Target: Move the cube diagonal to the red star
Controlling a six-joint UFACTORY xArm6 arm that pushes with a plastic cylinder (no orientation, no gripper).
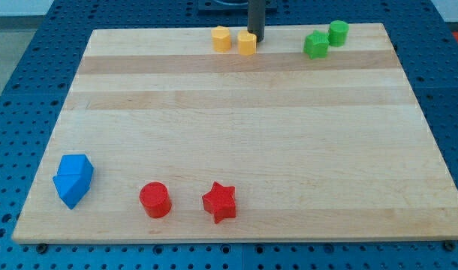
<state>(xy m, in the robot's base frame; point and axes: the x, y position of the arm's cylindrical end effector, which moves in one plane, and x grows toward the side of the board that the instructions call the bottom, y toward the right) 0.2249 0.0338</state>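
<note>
The red star (219, 202) lies near the view's bottom, left of centre. A blue cube (77, 169) sits at the bottom left, touching another blue block (67, 188) just below it. My tip (255, 39) is at the view's top centre, right behind a yellow block (247, 43) and touching or nearly touching it. It is far from the blue cube and the red star.
A second yellow block (221, 38) sits left of the first. A red cylinder (155, 199) stands left of the red star. A green star-like block (316, 45) and a green cylinder (338, 32) sit at the top right. The wooden board (236, 135) lies on a blue perforated table.
</note>
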